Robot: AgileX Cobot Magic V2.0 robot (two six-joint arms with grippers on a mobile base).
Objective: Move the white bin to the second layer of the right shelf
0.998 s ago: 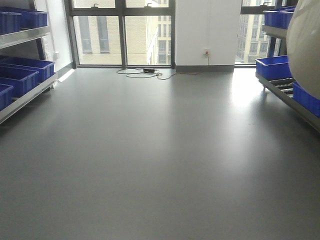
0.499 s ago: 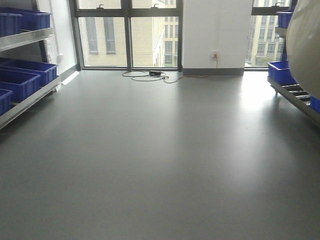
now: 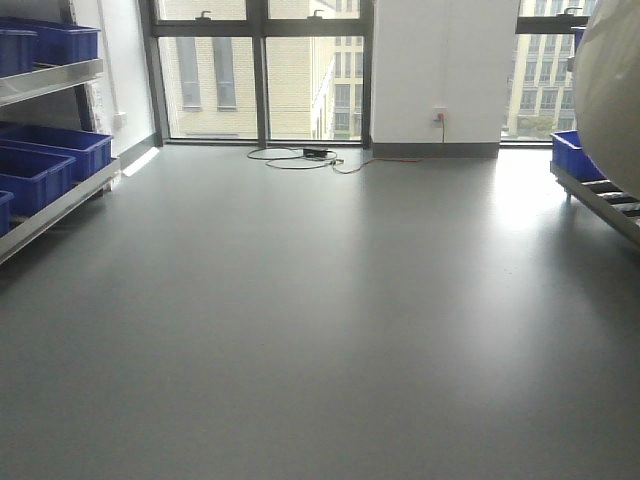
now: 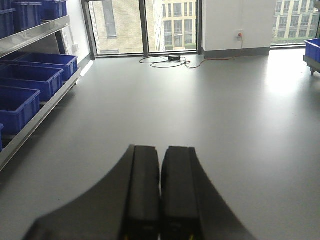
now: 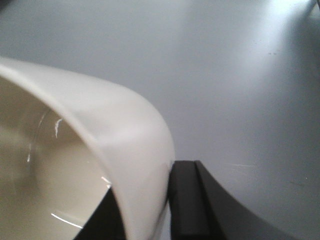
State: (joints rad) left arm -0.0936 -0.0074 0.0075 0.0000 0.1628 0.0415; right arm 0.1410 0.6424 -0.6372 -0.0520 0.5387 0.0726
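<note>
Over grey floor (image 3: 300, 300), right hand (image 5: 147, 186) clamps rim of tilted white bin (image 5: 75, 150); left hand (image 4: 160, 156) together.

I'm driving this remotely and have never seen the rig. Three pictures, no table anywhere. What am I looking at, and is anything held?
It is a two-armed robot on a wheeled base, standing on a bare grey floor. The front view looks ahead: blue crates on the left, the right shelf with its rollers at the right edge, and the white bin looming close to the lens. The other two pictures come from cameras on the wrists. The left gripper is shut and holds nothing. The right gripper is clamped on the bin's rim, one finger inside and one outside.
</note>
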